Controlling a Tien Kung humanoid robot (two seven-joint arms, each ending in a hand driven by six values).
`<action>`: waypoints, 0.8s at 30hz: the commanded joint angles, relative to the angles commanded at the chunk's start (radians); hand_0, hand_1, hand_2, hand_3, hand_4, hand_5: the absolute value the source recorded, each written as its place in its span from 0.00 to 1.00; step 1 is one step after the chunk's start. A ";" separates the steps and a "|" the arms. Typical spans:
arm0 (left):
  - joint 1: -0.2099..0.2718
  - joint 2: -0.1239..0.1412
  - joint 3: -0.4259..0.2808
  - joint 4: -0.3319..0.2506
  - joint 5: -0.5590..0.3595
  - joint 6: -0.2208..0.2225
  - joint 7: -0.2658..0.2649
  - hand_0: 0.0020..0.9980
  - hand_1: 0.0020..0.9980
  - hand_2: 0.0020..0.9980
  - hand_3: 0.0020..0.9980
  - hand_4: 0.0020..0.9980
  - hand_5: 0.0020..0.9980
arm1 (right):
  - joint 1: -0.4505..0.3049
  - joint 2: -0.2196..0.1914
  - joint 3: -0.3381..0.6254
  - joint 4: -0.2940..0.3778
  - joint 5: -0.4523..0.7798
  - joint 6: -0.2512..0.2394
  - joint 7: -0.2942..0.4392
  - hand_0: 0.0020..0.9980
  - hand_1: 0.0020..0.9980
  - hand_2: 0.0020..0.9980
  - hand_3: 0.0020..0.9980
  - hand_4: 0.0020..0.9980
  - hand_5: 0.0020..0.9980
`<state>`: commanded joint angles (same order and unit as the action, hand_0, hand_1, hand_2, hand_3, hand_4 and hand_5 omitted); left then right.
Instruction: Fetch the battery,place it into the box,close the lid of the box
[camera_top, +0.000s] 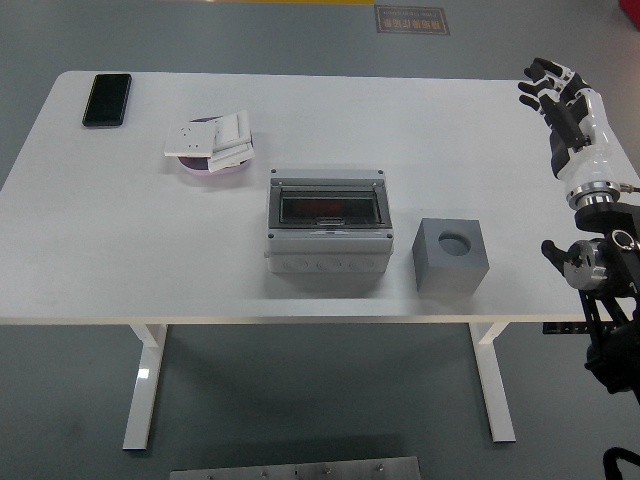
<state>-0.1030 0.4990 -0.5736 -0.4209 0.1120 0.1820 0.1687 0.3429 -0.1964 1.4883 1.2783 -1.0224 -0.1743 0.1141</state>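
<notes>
R hand (553, 88) hovers off the tabletop's (120, 250) far-right corner, fingers spread, holding nothing, prob. staged clear before reaching. Box (328, 232) sits mid-table, smoked lid down. Grey block (451, 254) just to its right, near the front edge. No battery identifiable. Phone (107, 99) and dish (212, 148) far left; wide bare room between.

White table (120, 250) on 2 white legs, grey floor (300, 400) beneath.
</notes>
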 joint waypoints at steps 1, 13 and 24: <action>0.000 0.000 -0.001 0.000 0.001 0.000 0.000 0.58 0.74 0.65 0.60 0.71 0.25 | 0.000 0.000 0.000 0.000 0.000 0.000 0.000 0.77 0.71 0.71 0.68 0.78 0.44; 0.001 -0.002 -0.005 0.000 0.011 -0.001 0.004 0.58 0.74 0.65 0.60 0.71 0.25 | -0.007 0.001 0.002 0.005 -0.002 -0.001 0.000 0.77 0.71 0.71 0.68 0.78 0.45; 0.011 -0.010 0.023 0.003 -0.028 -0.007 -0.019 0.58 0.74 0.65 0.60 0.71 0.25 | -0.009 -0.002 0.000 0.000 0.000 -0.004 0.001 0.77 0.71 0.71 0.68 0.78 0.47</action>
<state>-0.0923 0.4886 -0.5508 -0.4176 0.0843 0.1754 0.1499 0.3338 -0.1984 1.4881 1.2781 -1.0229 -0.1781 0.1150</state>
